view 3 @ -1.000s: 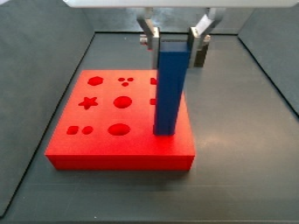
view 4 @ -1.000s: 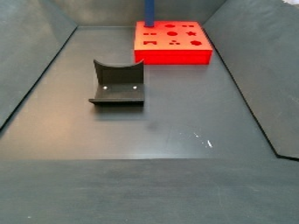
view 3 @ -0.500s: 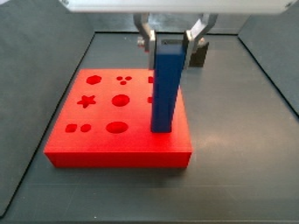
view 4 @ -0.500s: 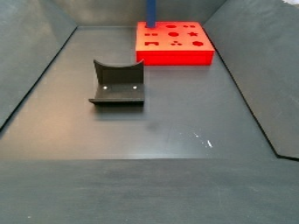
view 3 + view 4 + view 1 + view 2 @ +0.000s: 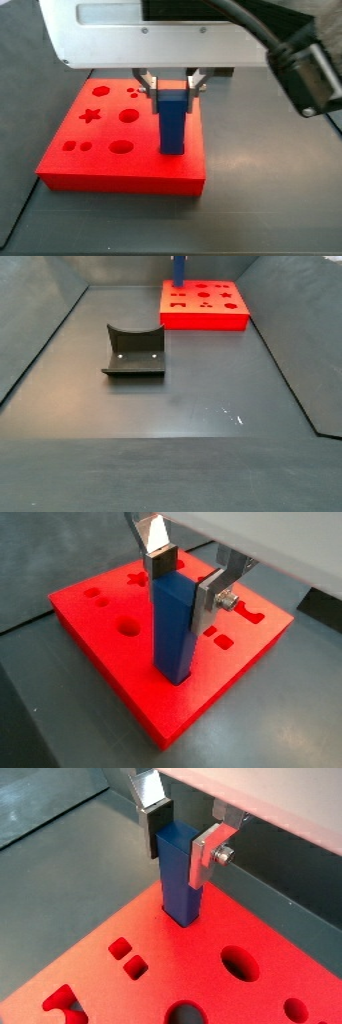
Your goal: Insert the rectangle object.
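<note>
The blue rectangle object (image 5: 174, 627) stands upright with its lower end in a hole of the flat red board (image 5: 107, 662), near the board's edge. It shows in both wrist views (image 5: 178, 883) and both side views (image 5: 173, 125) (image 5: 178, 268). My gripper (image 5: 185, 584) is over the board, and its silver fingers with dark pads clamp the bar's upper end from both sides (image 5: 181, 846). In a side view the gripper (image 5: 174, 88) hangs low above the board (image 5: 80, 165), and the bar's top shows between the fingers.
The red board (image 5: 207, 318) lies at the far end of the dark grey floor and has star, round and square holes (image 5: 91, 115). The fixture (image 5: 134, 351) stands mid-floor, a short way from the board. Sloped dark walls enclose the floor.
The gripper has come down and its fingers are still closed on the bar. Less of the bar shows above the board. The board sits slightly further right in a side view.
</note>
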